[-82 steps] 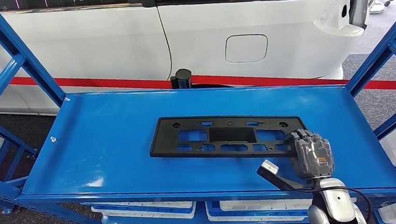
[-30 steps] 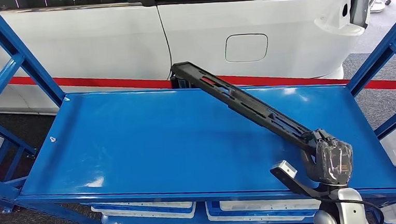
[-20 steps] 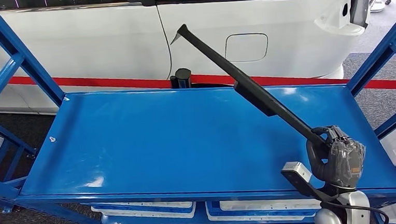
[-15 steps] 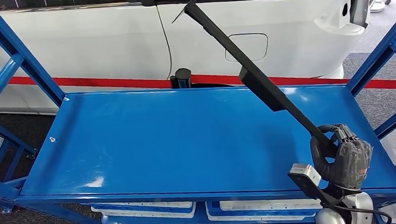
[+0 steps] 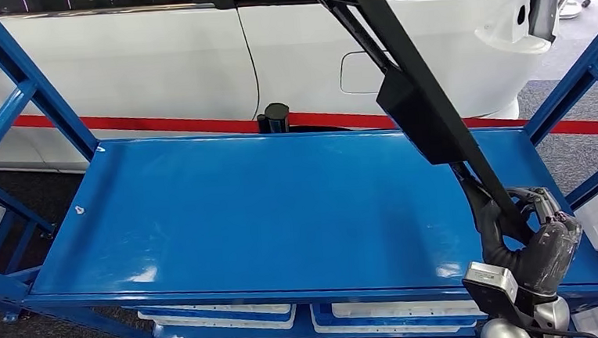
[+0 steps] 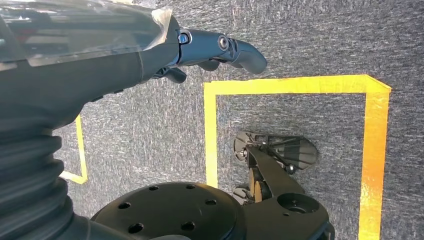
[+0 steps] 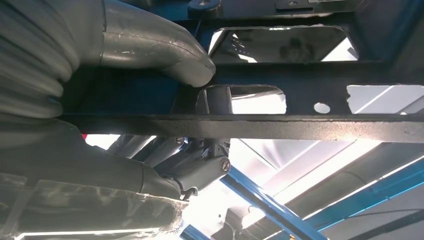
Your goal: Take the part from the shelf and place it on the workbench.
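Note:
My right hand (image 5: 534,242) grips one end of the long black plastic part (image 5: 413,99) at the front right corner of the blue shelf (image 5: 204,214). The part is lifted clear of the shelf and slants steeply up and away past the picture's top edge. In the right wrist view my thumb (image 7: 165,47) presses on the part's flat face (image 7: 300,75) with its cut-out windows, and the darker fingers (image 7: 200,160) wrap its rim from the other side. My left hand (image 6: 210,50) hangs over the grey floor with its fingers apart and nothing in it.
The shelf's slanted blue frame bars (image 5: 32,83) rise at both sides, the right one (image 5: 580,73) close to the lifted part. A white car body (image 5: 156,60) stands behind, with a small black post (image 5: 277,117) at the shelf's far edge. Yellow floor tape (image 6: 300,85) marks the carpet.
The part lay flat on the shelf; my right hand has lifted it by one end and swung it ever steeper, while the hand drew back toward the shelf's front right corner.

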Robot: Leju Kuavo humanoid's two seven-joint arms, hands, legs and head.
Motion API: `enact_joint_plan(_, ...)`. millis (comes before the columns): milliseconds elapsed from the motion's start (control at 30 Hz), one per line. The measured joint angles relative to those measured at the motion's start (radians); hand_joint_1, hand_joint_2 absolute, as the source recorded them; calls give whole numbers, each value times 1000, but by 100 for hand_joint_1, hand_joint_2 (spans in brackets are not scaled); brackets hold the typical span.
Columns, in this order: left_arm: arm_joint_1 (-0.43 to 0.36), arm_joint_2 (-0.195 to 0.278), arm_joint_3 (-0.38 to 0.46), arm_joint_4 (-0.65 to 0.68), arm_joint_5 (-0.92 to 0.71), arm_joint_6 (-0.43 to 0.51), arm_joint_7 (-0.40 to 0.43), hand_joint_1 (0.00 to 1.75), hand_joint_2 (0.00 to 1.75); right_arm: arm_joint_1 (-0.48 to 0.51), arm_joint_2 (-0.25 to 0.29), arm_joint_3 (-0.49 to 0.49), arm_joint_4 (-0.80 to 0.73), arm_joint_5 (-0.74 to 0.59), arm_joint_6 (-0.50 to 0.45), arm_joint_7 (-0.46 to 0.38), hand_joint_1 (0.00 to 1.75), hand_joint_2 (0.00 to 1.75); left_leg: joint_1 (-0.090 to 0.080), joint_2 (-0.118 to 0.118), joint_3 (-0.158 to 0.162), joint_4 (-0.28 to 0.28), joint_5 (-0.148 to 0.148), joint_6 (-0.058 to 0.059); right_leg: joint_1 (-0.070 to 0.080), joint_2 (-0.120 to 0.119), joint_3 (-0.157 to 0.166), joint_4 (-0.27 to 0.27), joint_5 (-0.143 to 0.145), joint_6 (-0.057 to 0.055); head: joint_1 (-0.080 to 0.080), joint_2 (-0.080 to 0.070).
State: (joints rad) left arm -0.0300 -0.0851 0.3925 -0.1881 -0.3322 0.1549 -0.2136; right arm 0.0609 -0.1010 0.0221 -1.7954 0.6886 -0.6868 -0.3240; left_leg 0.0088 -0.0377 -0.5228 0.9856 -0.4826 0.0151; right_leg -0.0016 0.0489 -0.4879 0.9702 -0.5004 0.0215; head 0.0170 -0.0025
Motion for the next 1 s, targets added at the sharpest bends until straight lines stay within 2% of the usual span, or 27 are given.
enact_joint_plan(67, 0, 0, 0, 0, 1, 0, 0, 0, 175, 1, 1, 0, -6, -48, 13, -14, 175, 175, 0, 0, 0, 0, 0, 0, 0, 0, 0, 0, 0, 0, 0, 0)
enact_joint_plan(133, 0, 0, 1, 0, 5, 0, -1, 0, 175, 3, 4, 1, -20, -158, 51, -44, 175, 175, 0, 0, 0, 0, 0, 0, 0, 0, 0, 0, 0, 0, 0, 0)
enact_joint_plan(267, 0, 0, 5, 0, 14, 1, -3, 0, 175, 8, 14, 4, -74, -426, 190, -89, 175, 175, 0, 0, 0, 0, 0, 0, 0, 0, 0, 0, 0, 0, 0, 0)
enact_joint_plan(367, 0, 0, 12, 0, 18, 1, -6, 0, 175, 16, 27, 4, -118, -554, 281, -108, 175, 175, 0, 0, 0, 0, 0, 0, 0, 0, -1, 0, 0, 0, 0, 0)
enact_joint_plan(733, 3, 0, 31, 0, 41, 13, -33, 0, 175, 36, 86, -8, -216, -778, 426, -127, 175, 175, 0, 0, 0, 0, 0, 0, 0, 0, -1, 0, 0, 0, 0, 0)
enact_joint_plan(1000, 9, 0, 53, 0, 62, 2, -48, 0, 175, 50, 120, -26, -272, -797, 433, -148, 175, 175, 0, 0, 0, 0, 0, 0, 0, 0, -1, 0, 0, 0, 0, 0)
